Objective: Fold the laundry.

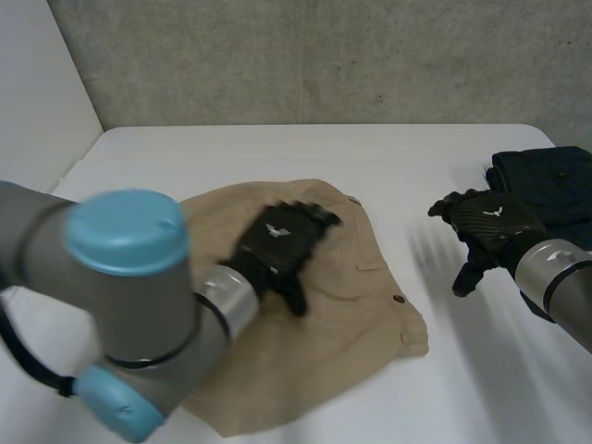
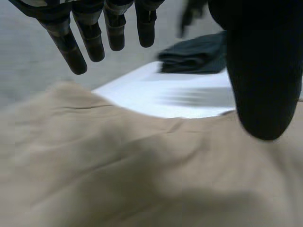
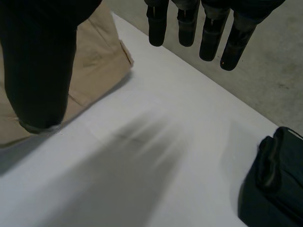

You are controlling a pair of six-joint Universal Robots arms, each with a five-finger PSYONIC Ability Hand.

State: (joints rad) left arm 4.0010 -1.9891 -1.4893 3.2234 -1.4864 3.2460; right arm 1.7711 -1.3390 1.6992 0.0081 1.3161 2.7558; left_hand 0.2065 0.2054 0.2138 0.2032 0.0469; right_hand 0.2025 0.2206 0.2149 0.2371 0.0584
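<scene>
We have the white counter (image 1: 277, 148) wide before us. On it, from the middle toward 7 o'clock, lies the tan cloth (image 1: 361, 314), rumpled and not yet folded. Its edge with two dark buttons (image 1: 399, 299) faces 3 o'clock. The left arm (image 1: 120, 277) comes in from 8 o'clock across the cloth's near part. A dark pile (image 1: 546, 180), folded by the look of it, sits at the counter's 2 o'clock edge, well apart from the tan cloth.

The left hand (image 1: 277, 242) is over the cloth's middle. Its fingers are straight, its thumb stands apart, and it grasps nothing. It does not touch the fabric. The right hand (image 1: 490, 222) hangs over bare counter at 3 o'clock of the cloth, between it and the dark pile. Its fingers are also straight and released, and it is empty.

We judge the step in hand to be the first hold on the tan cloth. To do it well, we should:

- Lay the left palm flat on the middle and smooth the wrinkles out toward 9 o'clock.
- Bring the right hand to the buttoned edge and pinch it near a corner, taking all layers at once.
- Carry that edge low across toward 9 o'clock, so that the edges meet squarely and the cloth does not drag.
- Keep the right arm clear of the dark pile.
</scene>
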